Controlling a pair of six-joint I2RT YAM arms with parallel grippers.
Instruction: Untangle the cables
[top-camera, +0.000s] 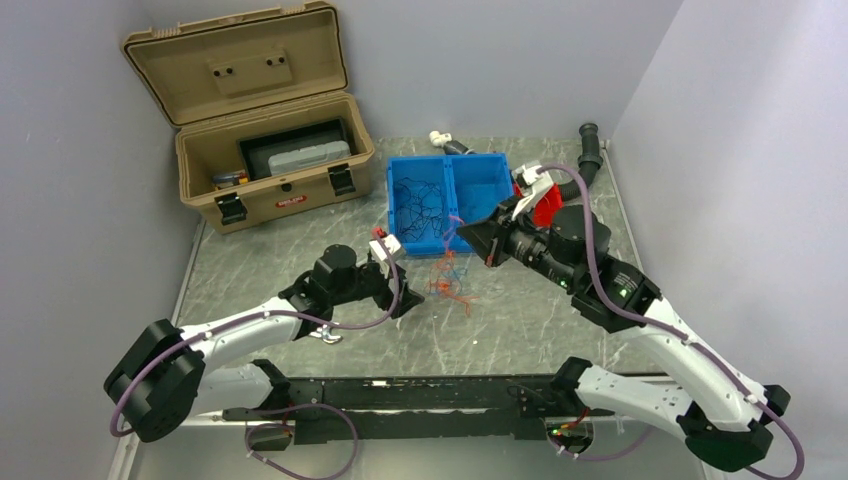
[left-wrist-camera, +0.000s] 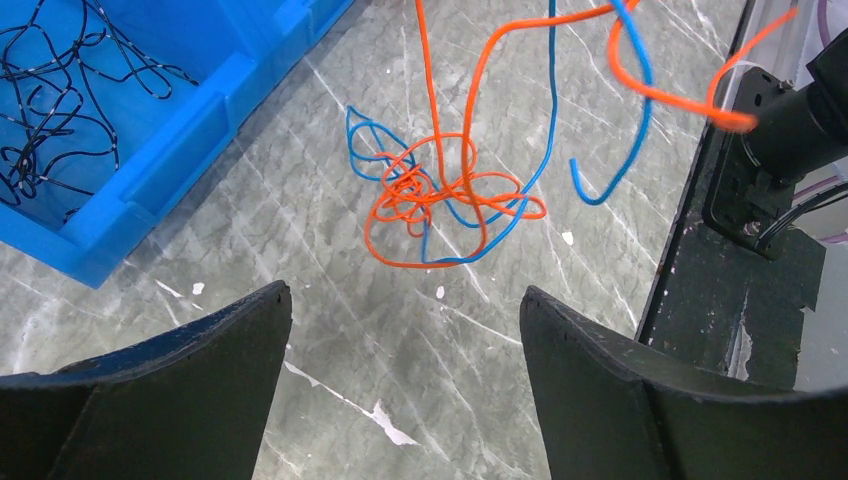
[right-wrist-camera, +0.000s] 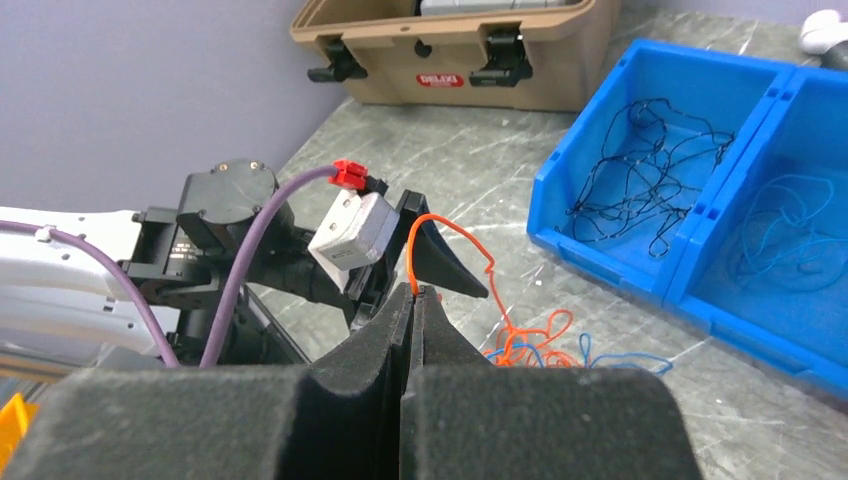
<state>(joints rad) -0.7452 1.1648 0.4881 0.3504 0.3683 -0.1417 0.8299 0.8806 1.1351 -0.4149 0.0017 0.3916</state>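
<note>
A small tangle of orange and blue cables (top-camera: 450, 283) lies on the marble table just in front of the blue bin; in the left wrist view the tangle (left-wrist-camera: 440, 195) has strands rising off the table. My right gripper (right-wrist-camera: 413, 290) is shut on one orange cable (right-wrist-camera: 450, 230), which runs down to the tangle (right-wrist-camera: 530, 345). From above, the right gripper (top-camera: 470, 232) hovers over the bin's near edge. My left gripper (left-wrist-camera: 405, 295) stands open and empty, low over the table just short of the tangle, at its left (top-camera: 408, 300).
The blue two-part bin (top-camera: 450, 160) holds black cables (top-camera: 420, 200) in its left compartment and blue cables (right-wrist-camera: 790, 220) in its right. An open tan case (top-camera: 270, 150) stands at the back left. A black hose (top-camera: 590, 150) lies at the back right.
</note>
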